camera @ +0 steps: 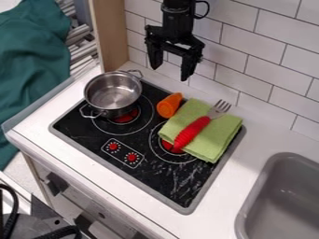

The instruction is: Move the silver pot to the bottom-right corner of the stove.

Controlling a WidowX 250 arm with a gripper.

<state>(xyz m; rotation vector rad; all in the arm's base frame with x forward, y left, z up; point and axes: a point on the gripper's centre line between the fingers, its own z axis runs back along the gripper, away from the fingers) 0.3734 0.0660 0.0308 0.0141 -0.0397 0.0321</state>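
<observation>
In the upper middle of the frame, the end effector [169, 72] hangs above the back of the stove [177, 186], released, its two fingers spread apart. Left of centre, in the upper half of the frame, the silver pot [113, 92] stands upright on the stove, partly over a red-centred burner. Near the middle, an orange object [169, 106] lies between the pot and a folded green cloth [211, 144]; a fork with a red handle [192, 133] rests across the cloth. At lower right, a grey sink [283, 200] is set into the white worktop [252, 144].
</observation>
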